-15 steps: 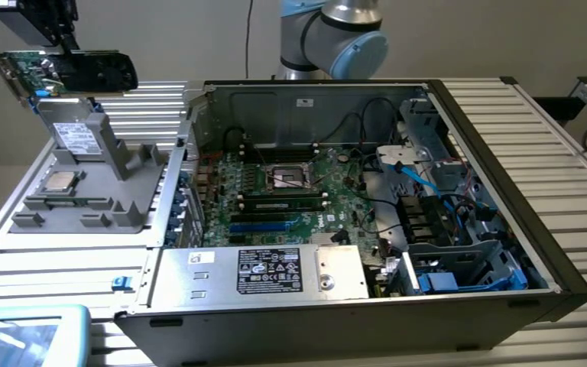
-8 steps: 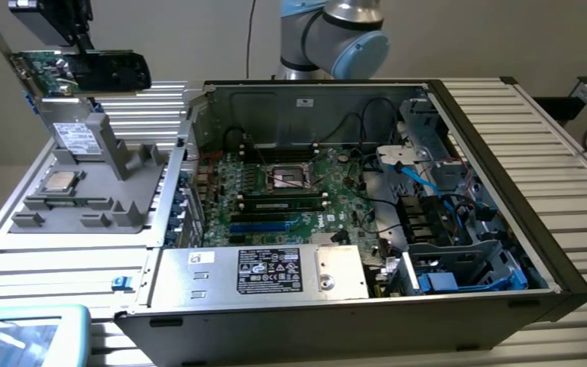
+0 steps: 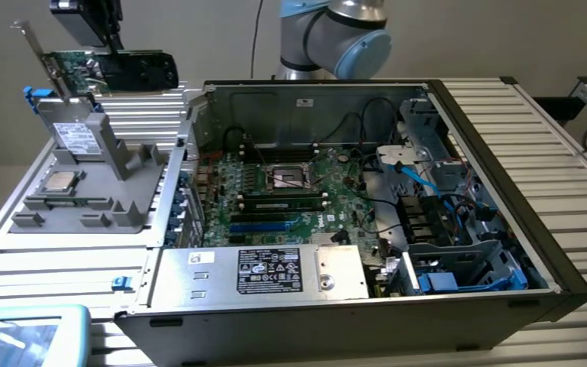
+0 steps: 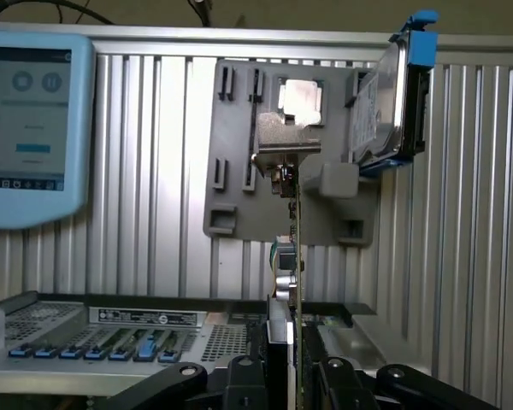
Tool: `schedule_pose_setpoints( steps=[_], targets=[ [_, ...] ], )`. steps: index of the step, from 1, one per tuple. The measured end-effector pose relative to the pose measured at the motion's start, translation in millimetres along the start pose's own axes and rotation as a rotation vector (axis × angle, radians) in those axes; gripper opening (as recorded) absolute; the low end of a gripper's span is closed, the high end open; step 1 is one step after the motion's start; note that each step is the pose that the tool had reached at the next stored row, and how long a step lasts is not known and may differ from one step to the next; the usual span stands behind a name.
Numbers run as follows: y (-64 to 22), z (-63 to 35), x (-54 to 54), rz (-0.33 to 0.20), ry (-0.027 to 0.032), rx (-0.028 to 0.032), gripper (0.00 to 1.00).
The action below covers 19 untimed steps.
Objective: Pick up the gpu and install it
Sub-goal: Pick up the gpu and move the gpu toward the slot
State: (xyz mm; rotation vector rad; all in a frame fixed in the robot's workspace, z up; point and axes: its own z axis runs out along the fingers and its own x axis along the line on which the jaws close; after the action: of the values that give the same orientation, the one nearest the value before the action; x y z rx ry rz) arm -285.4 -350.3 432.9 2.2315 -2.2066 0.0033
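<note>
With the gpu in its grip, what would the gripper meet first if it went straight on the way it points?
Likely the grey parts holder: the gripper, shut on the gpu, points at it, and the card's bracket end would touch first. How far off it lies is unclear.

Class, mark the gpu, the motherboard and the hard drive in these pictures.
gpu [image 3: 135, 70]: exterior view, black cooler block.
motherboard [image 3: 235, 172]: exterior view, green board beside socket.
hard drive [image 4: 376, 107]: wrist view, silver labelled face.

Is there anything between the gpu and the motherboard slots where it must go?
The fingers hold the gpu high, at the exterior view's left of the case. Only the case wall stands between, lower than the gpu. The blue slots look free.
</note>
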Motion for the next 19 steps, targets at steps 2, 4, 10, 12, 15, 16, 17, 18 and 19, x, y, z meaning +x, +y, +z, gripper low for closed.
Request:
schedule_pose_setpoints(
  steps=[2,4,10,12,15,16,17,18,19],
  targets=[
    [-8.9,0.6,0.1,0.0,-0.0003,0.0,0.27],
    [-18.0,1.1,0.2,0.0,-0.0007,0.0,0.27],
    [-45.5,2.1,0.5,0.0,-0.003,0.0001,0.27],
    [-54.5,2.6,0.6,0.0,-0.0033,0.0001,0.27],
    [-68.0,3.4,0.7,0.0,-0.0038,0.0,0.27],
    [-72.6,3.7,0.8,0.0,-0.004,0.0001,0.27],
    [-77.1,4.0,0.8,0.0,-0.0042,0.0001,0.27],
    [-81.6,4.2,0.9,0.0,-0.0045,0.0001,0.27],
    [-86.1,4.5,0.9,0.0,-0.0047,0.0001,0.27]
  ],
)
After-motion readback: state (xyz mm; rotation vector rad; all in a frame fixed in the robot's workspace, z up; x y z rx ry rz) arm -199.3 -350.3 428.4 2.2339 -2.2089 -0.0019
